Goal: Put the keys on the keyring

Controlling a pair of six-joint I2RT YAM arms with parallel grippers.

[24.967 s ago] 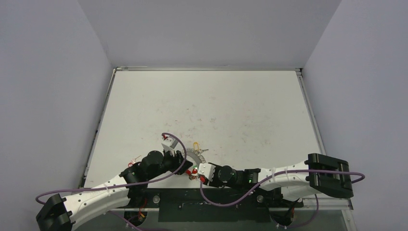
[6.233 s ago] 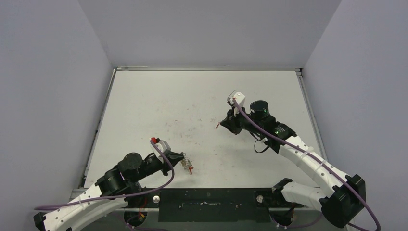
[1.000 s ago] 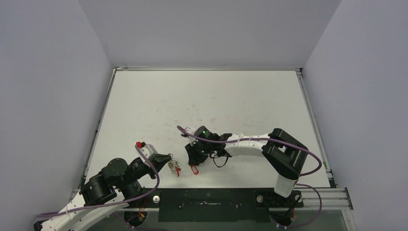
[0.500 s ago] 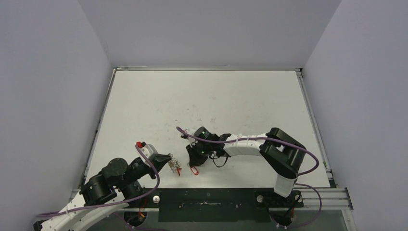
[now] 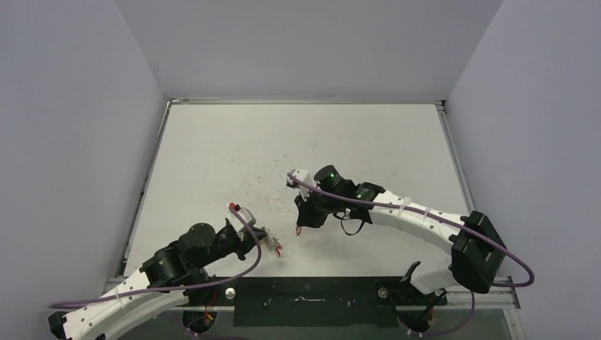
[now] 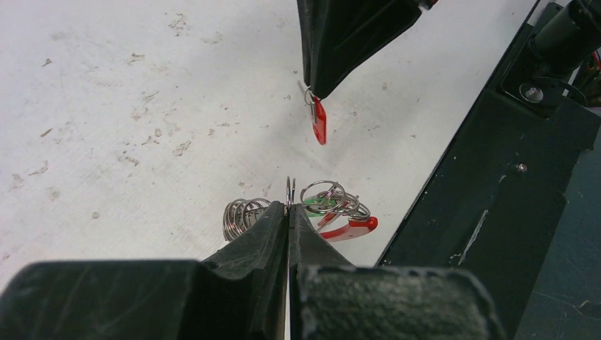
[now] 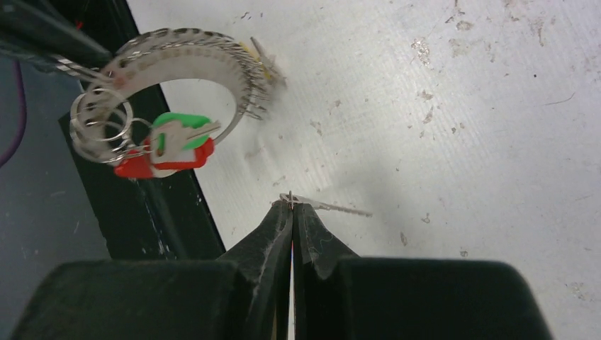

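Right gripper has lifted off the scuffed white table, pinched tight on a red key. Left gripper is clamped on the keyring; plain grey walls around.

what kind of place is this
Most likely a robot lab test cell: a scuffed white table boxed in by plain grey walls, with the left arm and right arm mounted at a black rail along its near edge.

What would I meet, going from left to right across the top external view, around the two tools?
The left tool, shut on the keyring → keyring → red-tagged key, hanging from the shut right tool.
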